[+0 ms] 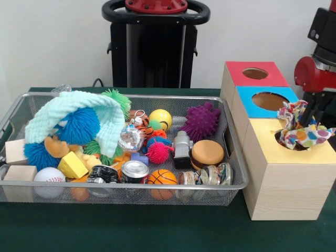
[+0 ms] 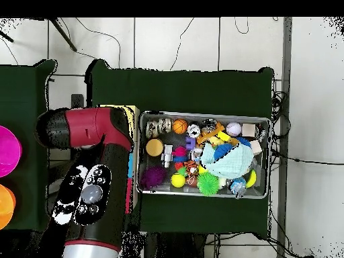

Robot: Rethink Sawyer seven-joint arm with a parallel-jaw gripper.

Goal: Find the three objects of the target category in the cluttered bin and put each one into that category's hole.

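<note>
White cloth with coloured polka dots [image 1: 303, 131] sits bunched in the round hole [image 1: 292, 145] of the yellow-topped wooden box [image 1: 286, 176]. The black gripper [image 1: 314, 111] is right above it; I cannot tell if it is open. The silver wire mesh bin [image 1: 21, 193] of toys sits beside the box on the green desk [image 1: 131, 231].

The red arm [image 2: 91, 131] reaches down at the front view's right (pincer [image 1: 314, 116] fingers unclear).
</note>
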